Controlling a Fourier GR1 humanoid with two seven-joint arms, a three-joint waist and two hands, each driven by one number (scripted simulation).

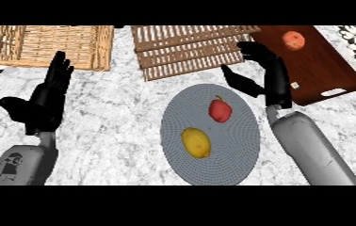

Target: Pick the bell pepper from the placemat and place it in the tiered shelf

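Nearest you, the two grey forearms come in from the lower edge. Your left hand [49, 95] rests near the left side, fingers straight and spread, holding nothing. Your right hand [268, 74] hangs above the far right rim of the round grey woven placemat [240, 161], thumb and fingers apart, also carrying nothing.

The small red bell pepper [220, 110] lies on the placemat's far half, left of and just nearer than the right hand. A yellow lemon [196, 143] lies close beside it, nearer you.

The slatted wooden tiered shelf [184, 51] stands beyond the placemat on the white marble counter [118, 117].

Watch two risks: the small rounded pepper may roll from closing fingers, and a low sweep could knock the lemon. Setting it on the slats, it may roll off.
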